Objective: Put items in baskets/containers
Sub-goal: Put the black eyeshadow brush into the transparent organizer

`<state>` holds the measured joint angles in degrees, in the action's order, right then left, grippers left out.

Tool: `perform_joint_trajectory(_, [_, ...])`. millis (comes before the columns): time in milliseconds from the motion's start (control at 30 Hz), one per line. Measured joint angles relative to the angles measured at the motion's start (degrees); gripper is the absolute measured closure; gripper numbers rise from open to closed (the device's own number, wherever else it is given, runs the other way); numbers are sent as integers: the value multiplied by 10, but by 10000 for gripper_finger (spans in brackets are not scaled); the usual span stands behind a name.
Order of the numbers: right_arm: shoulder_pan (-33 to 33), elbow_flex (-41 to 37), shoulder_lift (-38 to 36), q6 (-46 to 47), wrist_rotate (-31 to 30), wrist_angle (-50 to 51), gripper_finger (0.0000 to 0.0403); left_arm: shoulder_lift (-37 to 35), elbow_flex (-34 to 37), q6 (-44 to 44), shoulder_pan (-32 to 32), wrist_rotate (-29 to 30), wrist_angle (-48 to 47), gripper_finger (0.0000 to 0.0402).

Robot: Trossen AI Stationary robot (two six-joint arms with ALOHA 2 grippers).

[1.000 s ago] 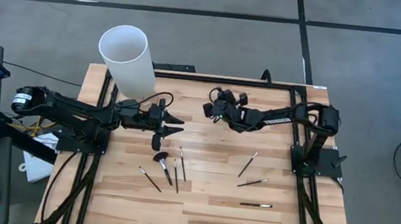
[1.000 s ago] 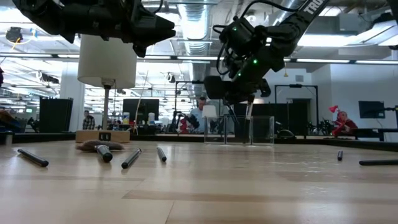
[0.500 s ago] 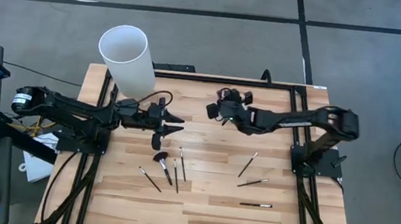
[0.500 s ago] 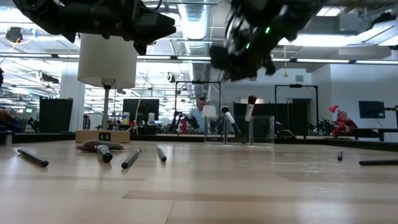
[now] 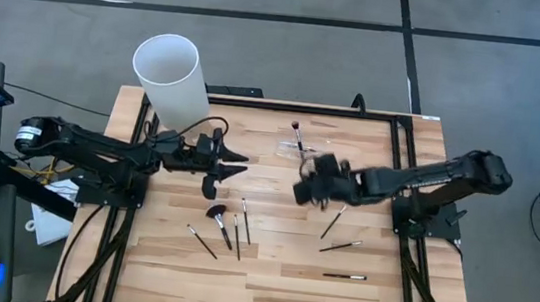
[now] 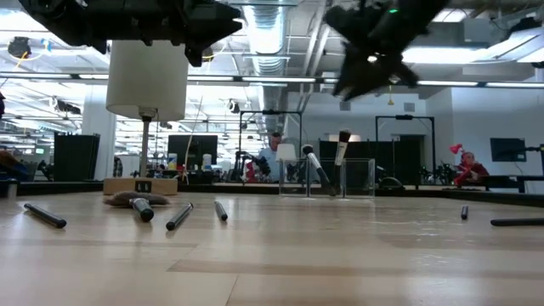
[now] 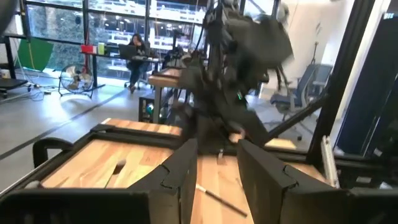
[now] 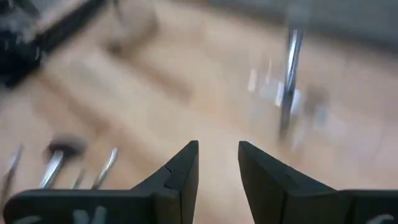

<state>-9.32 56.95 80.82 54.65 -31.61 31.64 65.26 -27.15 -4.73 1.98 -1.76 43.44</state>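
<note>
The clear brush holder (image 5: 295, 152) (image 6: 327, 177) stands at the table's far middle. Two brushes (image 6: 342, 155) stand in it, heads up, one leaning (image 6: 313, 167). My right gripper (image 5: 299, 189) (image 8: 217, 168) hovers open and empty just near of the holder, high above the wood. Several brushes lie flat left of centre, among them the fan brush (image 5: 215, 212). Three more brushes (image 5: 333, 221) lie to the right. My left gripper (image 5: 238, 167) (image 7: 217, 168) is open and empty in the air, left of the holder.
The tall white cylinder (image 5: 169, 80) on its wooden base stands at the far left corner, behind my left arm. Black frame rails (image 5: 405, 155) run along the table's left, right and far sides. Bare wood lies between the two groups of brushes.
My right gripper has risen from over the holder and swung toward the table's near edge and slightly right. The brush that was under it now stands free in the holder beside the leaning one.
</note>
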Motion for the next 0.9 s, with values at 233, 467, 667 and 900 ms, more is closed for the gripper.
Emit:
perform_joint_trajectory(233, [-89,-2,23,307,93,249,297,-39,-2,-20,-6,-10,-12,289])
perform_joint_trajectory(467, [-108,0,102,435,133,262,297,-48,-2,-33,-29,-15,-33,289])
perform_joint_trajectory(667, [-88,-1,180,475,182,264,297,-49,-1,-33,-43,-15,-43,289])
perform_joint_trajectory(900, [-86,0,229,480,220,258,297,-49,-1,-31,-46,-15,-49,289])
